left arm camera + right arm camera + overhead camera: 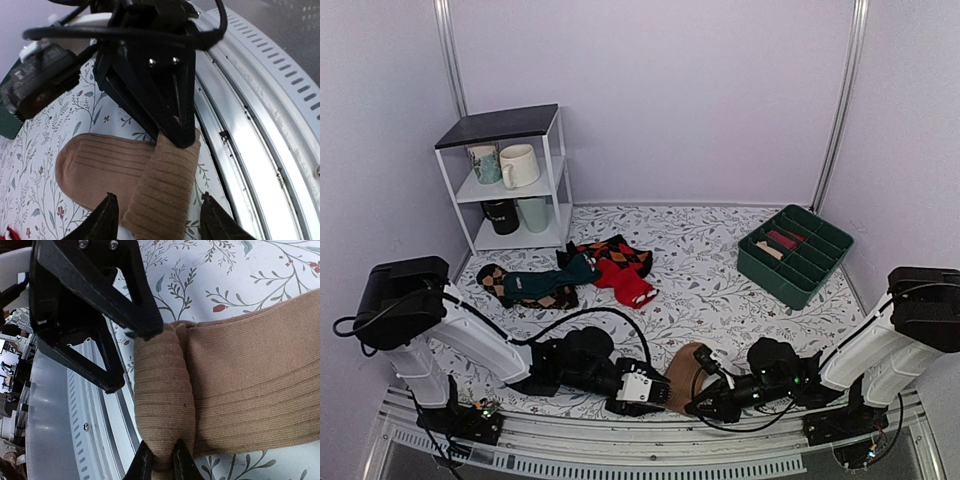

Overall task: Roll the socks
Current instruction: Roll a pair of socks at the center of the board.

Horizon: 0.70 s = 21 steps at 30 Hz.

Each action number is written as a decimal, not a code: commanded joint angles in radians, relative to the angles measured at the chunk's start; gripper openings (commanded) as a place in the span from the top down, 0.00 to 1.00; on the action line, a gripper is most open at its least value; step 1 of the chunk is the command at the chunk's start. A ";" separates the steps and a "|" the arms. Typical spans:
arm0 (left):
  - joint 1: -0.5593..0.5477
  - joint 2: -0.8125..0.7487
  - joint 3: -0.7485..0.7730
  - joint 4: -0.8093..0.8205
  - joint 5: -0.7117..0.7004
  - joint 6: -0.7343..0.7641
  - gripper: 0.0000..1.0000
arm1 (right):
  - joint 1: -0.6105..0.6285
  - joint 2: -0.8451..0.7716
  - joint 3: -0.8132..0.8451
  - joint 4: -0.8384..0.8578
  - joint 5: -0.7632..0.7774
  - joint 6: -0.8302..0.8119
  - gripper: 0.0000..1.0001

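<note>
The tan-brown socks (pixel 682 362) lie at the near table edge between both arms, their near end rolled into a thick roll (pixel 165 190), the rest flat (pixel 100 165). My left gripper (pixel 161 221) is open, a finger on either side of one end of the roll, not touching it. My right gripper (pixel 162 465) is shut on the roll's (pixel 162 390) other end, pinching the knit. In the top view the left gripper (pixel 663 387) and right gripper (pixel 694 403) meet tip to tip at the socks. No label shows.
A metal rail (pixel 260 150) runs along the table edge right beside the roll. A red sock (pixel 625 283) and teal and argyle socks (pixel 545 283) lie mid-table. A green divided bin (pixel 794 254) sits far right, and a white shelf with mugs (pixel 510 180) far left.
</note>
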 commanded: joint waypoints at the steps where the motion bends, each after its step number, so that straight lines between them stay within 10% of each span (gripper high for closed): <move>1: -0.017 0.047 0.023 -0.023 0.027 0.024 0.44 | -0.010 0.029 -0.038 -0.129 -0.036 0.011 0.94; 12: -0.026 0.142 0.074 -0.090 -0.027 0.026 0.46 | -0.020 0.050 -0.029 -0.129 -0.069 0.003 0.94; 21: -0.028 0.126 0.081 -0.135 -0.004 -0.003 0.80 | -0.026 0.071 -0.023 -0.130 -0.075 0.009 0.94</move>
